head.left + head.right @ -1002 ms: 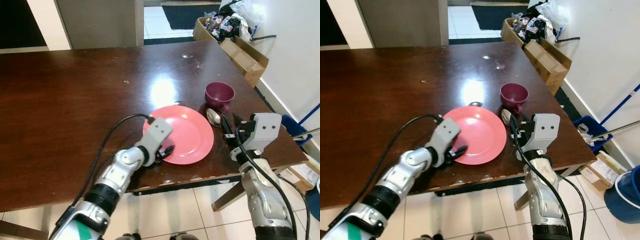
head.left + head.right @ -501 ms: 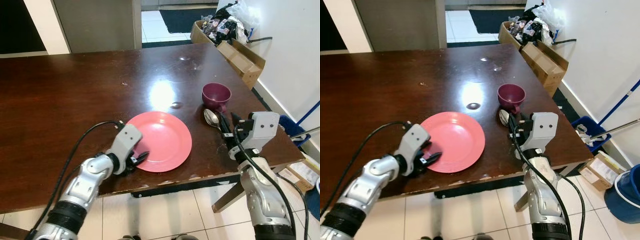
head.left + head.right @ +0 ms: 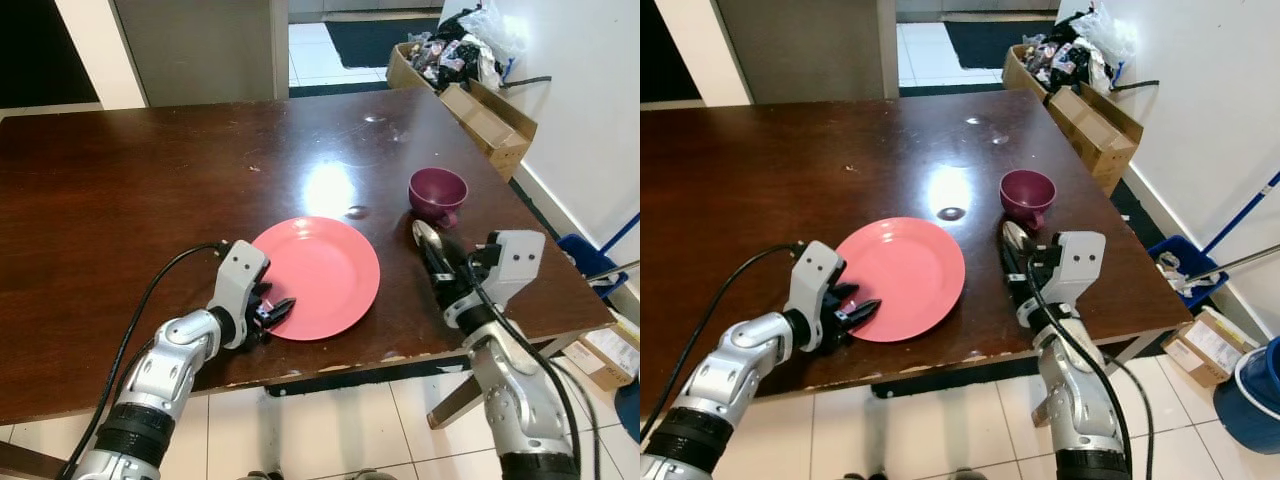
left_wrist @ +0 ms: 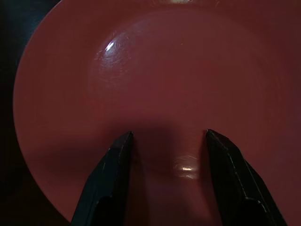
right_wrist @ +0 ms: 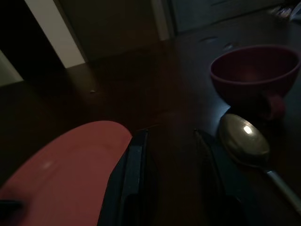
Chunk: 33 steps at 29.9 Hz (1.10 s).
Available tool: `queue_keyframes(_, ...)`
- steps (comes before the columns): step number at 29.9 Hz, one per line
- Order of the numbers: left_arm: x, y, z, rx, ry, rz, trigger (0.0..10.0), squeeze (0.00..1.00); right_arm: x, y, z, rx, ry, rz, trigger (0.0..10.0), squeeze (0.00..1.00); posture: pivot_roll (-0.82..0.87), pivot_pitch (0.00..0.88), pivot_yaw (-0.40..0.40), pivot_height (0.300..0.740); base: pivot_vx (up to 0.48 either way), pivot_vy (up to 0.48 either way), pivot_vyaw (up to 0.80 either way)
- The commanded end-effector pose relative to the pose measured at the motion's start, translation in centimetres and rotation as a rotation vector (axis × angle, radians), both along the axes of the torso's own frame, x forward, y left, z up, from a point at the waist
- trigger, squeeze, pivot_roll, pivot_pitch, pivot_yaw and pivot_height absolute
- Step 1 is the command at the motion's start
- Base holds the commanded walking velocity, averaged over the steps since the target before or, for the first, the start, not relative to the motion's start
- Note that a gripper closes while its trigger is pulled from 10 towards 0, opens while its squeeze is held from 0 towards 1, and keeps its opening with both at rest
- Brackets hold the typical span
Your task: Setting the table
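Note:
A pink plate (image 3: 318, 275) lies on the dark wooden table (image 3: 130, 180) near its front edge. My left gripper (image 3: 272, 311) is open at the plate's near-left rim; in the left wrist view its fingers (image 4: 115, 165) are spread over the plate (image 4: 160, 80). A maroon cup (image 3: 437, 190) stands to the plate's right, with a metal spoon (image 3: 425, 232) just in front of it. My right gripper (image 3: 441, 264) is open and low over the table beside the spoon (image 5: 244, 136), with nothing between its fingers (image 5: 134, 165). The cup (image 5: 256, 75) is just beyond them.
Cardboard boxes (image 3: 485, 105) full of clutter sit on the floor past the table's far right corner. A white wall runs along the right, with a blue bucket (image 3: 1252, 392) below it. The table's front edge (image 3: 330, 372) is close to both arms.
The plate has slid left, away from the cup, along with my left gripper. My right gripper has dipped slightly toward the table beside the spoon.

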State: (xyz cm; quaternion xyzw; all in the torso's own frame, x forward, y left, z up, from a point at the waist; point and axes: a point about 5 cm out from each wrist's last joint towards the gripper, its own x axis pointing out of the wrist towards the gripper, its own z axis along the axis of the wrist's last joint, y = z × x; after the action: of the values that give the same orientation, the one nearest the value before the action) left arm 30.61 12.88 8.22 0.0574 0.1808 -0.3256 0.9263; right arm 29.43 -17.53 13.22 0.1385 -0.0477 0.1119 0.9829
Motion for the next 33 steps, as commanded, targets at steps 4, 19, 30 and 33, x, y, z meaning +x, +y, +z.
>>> queue_keyframes(4, -3.2, 1.1, -5.5, 0.094, 0.276, 0.018, 10.0, 0.00, -0.5, -0.2, -0.7, 0.119, 0.053, 0.034, 10.0, 0.00, -0.11, 0.071, 0.044, 0.740, 0.000, 0.000, 0.00)
queue_keyframes(19, -3.3, 1.8, -5.1, 0.080, 0.271, 0.028, 10.0, 0.00, -0.6, 1.6, -4.6, 0.173, 0.246, 0.192, 10.0, 1.00, -0.10, 0.072, 0.042, 0.740, 0.000, 0.000, 0.00)
queue_keyframes(30, -3.4, 2.2, -4.8, 0.079, 0.263, 0.031, 10.0, 0.00, -0.5, 4.1, -4.7, 0.433, 0.286, 0.470, 10.0, 0.00, -0.06, 0.063, 0.042, 0.740, 0.000, 0.000, 0.00)
queue_keyframes(33, -3.4, 2.3, -4.7, 0.080, 0.261, 0.032, 10.0, 0.00, -0.4, 4.4, -5.0, 0.447, 0.302, 0.482, 10.0, 0.00, -0.06, 0.062, 0.041, 0.740, 0.000, 0.000, 0.00)
